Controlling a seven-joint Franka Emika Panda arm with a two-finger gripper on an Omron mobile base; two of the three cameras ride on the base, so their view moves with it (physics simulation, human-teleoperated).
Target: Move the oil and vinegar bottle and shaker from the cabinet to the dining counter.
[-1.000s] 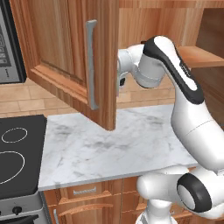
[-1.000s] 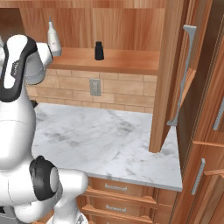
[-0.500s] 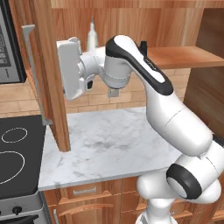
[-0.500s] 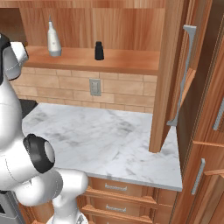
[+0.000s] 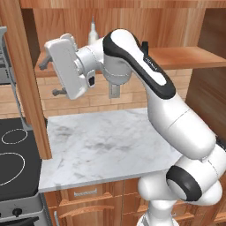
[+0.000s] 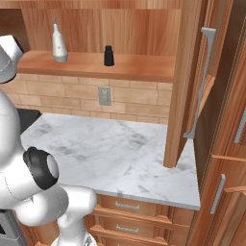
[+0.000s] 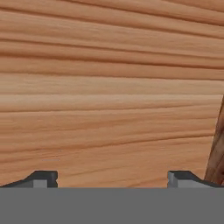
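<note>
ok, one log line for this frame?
stage: cabinet open | gripper: jaws open, empty | oil and vinegar bottle, shaker: on shelf

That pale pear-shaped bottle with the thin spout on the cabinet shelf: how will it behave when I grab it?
The pale grey-white pear-shaped bottle looks rigid, so it probably won't flex. Its wide rounded base should keep it fairly steady, though a push high on the slim neck might tip it. The smooth tapering body may slip in the fingers; gripping low seems safer.

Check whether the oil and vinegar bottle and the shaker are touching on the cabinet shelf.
Apart. The right base view shows bare shelf between the oil and vinegar bottle and the shaker.
</note>
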